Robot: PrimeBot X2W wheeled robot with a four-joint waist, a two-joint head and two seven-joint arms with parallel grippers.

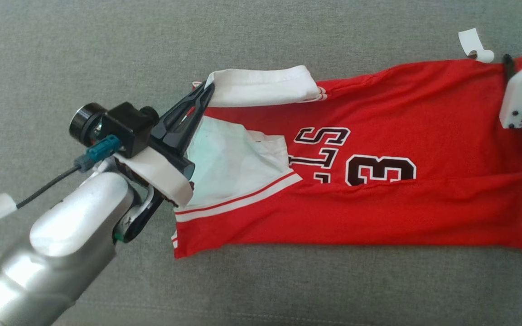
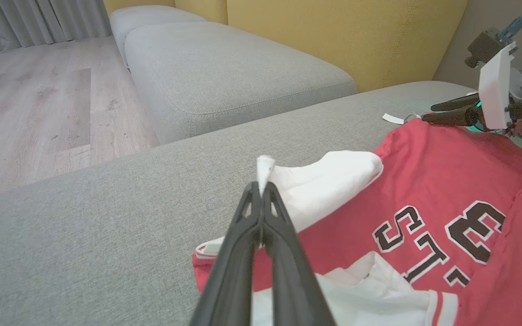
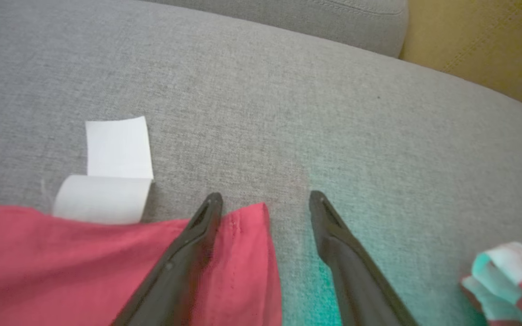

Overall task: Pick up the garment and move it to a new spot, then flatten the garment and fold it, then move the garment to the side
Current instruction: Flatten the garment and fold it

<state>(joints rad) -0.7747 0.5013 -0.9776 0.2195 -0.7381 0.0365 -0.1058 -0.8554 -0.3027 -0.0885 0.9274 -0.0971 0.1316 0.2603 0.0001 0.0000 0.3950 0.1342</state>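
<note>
2 left fingers (image 2: 238, 271) pinch jersey (image 1: 379, 217) sleeve edge (image 2: 265, 165).

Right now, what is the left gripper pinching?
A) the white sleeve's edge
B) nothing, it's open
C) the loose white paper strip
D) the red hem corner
A: the left gripper has its jaws closed, with a tip of the white sleeve poking out between them. The head view shows the same grip at the sleeve's end.
</note>
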